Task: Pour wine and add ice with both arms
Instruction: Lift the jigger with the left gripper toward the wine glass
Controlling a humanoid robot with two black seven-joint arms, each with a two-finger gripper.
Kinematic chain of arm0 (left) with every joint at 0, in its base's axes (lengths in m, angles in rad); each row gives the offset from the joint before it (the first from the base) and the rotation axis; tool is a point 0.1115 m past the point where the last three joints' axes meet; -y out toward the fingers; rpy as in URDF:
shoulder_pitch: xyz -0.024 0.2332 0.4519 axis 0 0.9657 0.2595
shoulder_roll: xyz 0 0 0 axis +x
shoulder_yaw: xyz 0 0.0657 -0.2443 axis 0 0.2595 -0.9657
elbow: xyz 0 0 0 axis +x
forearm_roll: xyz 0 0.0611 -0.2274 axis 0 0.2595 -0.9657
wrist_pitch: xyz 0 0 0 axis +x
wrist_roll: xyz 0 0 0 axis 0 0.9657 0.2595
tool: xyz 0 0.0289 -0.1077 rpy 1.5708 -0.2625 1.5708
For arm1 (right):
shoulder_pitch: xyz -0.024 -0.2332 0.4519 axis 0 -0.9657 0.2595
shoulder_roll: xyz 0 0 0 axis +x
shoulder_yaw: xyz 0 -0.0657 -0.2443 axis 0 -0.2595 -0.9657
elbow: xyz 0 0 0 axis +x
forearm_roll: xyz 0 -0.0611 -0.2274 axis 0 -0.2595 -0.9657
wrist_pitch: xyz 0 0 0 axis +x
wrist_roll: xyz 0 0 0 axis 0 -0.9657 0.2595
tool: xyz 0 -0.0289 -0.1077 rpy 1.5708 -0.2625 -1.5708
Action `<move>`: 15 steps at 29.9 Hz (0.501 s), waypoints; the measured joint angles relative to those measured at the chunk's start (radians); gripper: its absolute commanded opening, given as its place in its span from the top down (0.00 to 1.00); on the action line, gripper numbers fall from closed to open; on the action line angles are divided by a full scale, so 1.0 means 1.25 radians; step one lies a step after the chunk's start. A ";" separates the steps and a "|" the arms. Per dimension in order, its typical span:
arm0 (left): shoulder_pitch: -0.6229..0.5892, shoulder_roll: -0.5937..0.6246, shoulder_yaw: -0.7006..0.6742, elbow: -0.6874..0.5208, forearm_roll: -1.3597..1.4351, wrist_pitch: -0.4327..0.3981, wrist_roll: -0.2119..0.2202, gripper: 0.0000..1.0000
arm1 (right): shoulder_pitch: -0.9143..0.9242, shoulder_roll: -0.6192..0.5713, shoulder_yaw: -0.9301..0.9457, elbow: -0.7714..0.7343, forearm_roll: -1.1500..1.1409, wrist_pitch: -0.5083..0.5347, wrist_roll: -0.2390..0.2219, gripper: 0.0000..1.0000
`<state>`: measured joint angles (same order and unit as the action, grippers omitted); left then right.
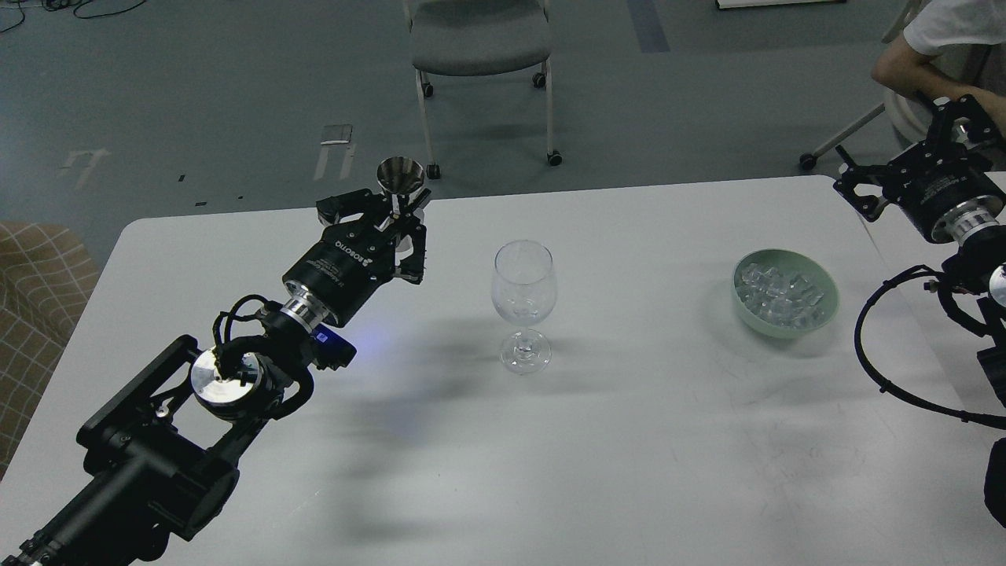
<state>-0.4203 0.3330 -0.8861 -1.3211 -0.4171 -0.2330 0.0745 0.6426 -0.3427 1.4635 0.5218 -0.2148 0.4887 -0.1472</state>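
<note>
A clear, empty stemmed wine glass (524, 303) stands upright at the table's middle. A pale green bowl (747, 306) to its right holds the ice (786, 297), a heap of small clear cubes. My left gripper (399, 222) is near the table's far edge, left of the glass. It is closed around the stem of a small silver cone-shaped metal cup (400, 174), which is upright. My right gripper (858, 187) hovers at the table's far right edge, beyond and to the right of the bowl, with its jaws spread and nothing in them.
The white table (629, 440) fills most of the lower two thirds of the view. A grey wheeled chair (479, 39) stands on the floor beyond it. A seated person (939, 47) is at the top right, just behind my right gripper. A checked sofa (31, 275) is at the left.
</note>
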 measured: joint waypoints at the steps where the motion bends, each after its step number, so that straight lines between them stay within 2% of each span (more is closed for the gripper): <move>1: -0.010 -0.001 0.013 0.000 0.001 0.000 0.001 1.00 | 0.000 0.000 0.000 0.000 0.000 0.000 0.000 0.00; 6: -0.043 -0.002 0.063 0.003 0.029 0.003 0.001 1.00 | -0.001 0.000 0.000 0.000 0.000 0.000 0.000 0.00; 15: -0.048 -0.002 0.075 0.010 0.090 0.038 0.010 1.00 | -0.001 0.000 0.000 0.000 0.000 0.000 0.000 0.00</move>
<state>-0.4797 0.3309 -0.7917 -1.3086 -0.3052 -0.1859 0.0869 0.6414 -0.3433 1.4635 0.5216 -0.2148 0.4887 -0.1472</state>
